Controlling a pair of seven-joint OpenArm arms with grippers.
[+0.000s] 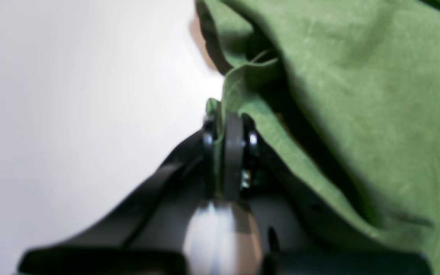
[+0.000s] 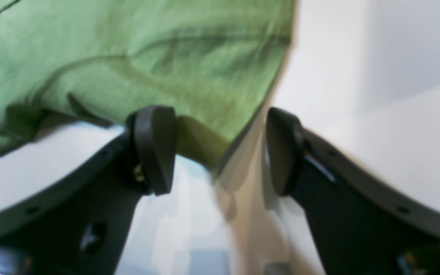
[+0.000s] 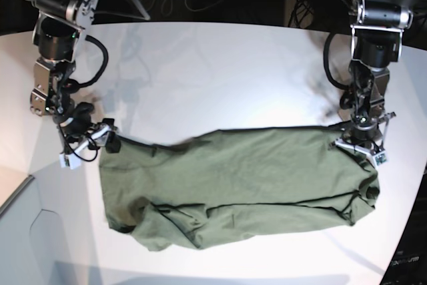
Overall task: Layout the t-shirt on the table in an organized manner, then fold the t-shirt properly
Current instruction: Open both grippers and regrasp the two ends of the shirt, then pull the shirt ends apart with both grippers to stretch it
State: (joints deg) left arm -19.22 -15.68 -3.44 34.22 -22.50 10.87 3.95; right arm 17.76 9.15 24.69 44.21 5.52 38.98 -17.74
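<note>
Two arms: one at each end of the t-shirt [image 3: 240,185], over the white surface [image 3: 220,78].
T-shirt: olive green, spread crosswise over the near half of the surface in the base view, rumpled, with its lower edge bunched into folds; its upper edge runs fairly straight between the two grippers.
Left gripper [image 1: 229,128]: clamped tight on a hem fold of the t-shirt; the left wrist view shows green cloth pinched between its black pads, with the rest of the cloth draping off to the right. In the base view it sits at the shirt's right corner [image 3: 360,139].
Right gripper [image 2: 220,149]: jaws spread apart; a corner of the t-shirt hangs between them, lying against one pad [image 2: 155,147], while the other pad [image 2: 283,151] stands clear of the cloth. In the base view it is at the shirt's left corner [image 3: 100,139].
Surface: bare white beyond the shirt, with a curved far edge.
</note>
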